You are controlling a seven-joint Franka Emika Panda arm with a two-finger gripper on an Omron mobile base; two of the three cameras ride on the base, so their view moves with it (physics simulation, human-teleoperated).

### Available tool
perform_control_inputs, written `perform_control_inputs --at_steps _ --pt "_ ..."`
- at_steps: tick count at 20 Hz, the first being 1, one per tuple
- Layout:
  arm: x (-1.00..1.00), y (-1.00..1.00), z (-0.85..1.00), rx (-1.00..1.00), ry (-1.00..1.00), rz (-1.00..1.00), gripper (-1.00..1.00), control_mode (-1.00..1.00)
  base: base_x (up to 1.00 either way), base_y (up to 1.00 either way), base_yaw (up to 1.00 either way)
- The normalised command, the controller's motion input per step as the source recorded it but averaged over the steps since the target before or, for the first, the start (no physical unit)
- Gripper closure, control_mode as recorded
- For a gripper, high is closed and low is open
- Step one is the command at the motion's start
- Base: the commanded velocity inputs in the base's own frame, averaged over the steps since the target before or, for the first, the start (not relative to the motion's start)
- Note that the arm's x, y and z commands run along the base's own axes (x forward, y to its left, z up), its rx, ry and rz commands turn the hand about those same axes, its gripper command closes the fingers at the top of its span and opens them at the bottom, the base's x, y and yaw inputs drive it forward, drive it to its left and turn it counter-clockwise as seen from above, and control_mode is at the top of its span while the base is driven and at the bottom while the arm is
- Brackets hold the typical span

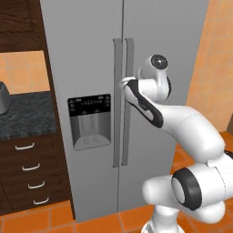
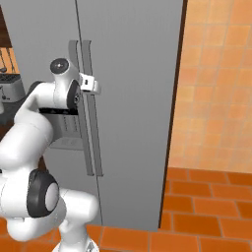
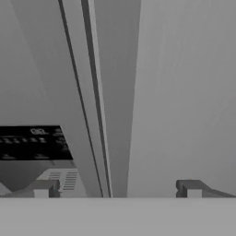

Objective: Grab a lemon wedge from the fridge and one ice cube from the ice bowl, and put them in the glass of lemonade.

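The tall light-grey fridge [image 1: 86, 45] [image 2: 133, 74] [image 3: 184, 92] stands right in front of me with both doors closed. My gripper [image 1: 124, 83] [image 2: 93, 83] [image 3: 117, 188] is open at the long vertical handles [image 1: 129, 113] [image 2: 91, 142] [image 3: 115, 92] where the doors meet, about level with the top of the dispenser. In the hand view one fingertip [image 3: 44, 189] stands on each side of the handles, and nothing is held. The lemon wedge is hidden behind the shut doors. The ice bowl and the glass of lemonade are out of view.
The black dispenser panel [image 1: 89, 120] sits on the left door. Left of the fridge are a dark stone counter [image 1: 27, 113] over dark wooden drawers [image 1: 29, 173], and a silver toaster [image 2: 11, 88]. An orange tiled wall [image 2: 216, 98] rises on the right.
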Motion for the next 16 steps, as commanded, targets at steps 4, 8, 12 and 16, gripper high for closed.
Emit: perform_control_inputs --at_steps 4,8,12,16 --pt "0.36 -0.04 -0.10 0.00 0.00 0.00 -1.00 -1.00 0.00 0.00 0.00" --pt "0.29 -0.13 -0.21 0.01 0.00 0.00 -1.00 -1.00 0.00 0.00 0.00" --pt "0.43 -0.01 -0.15 0.00 0.00 0.01 -1.00 -1.00 0.00 0.00 0.00" --pt "0.47 0.00 -0.11 0.00 0.00 0.01 -1.00 -1.00 0.00 0.00 0.00"
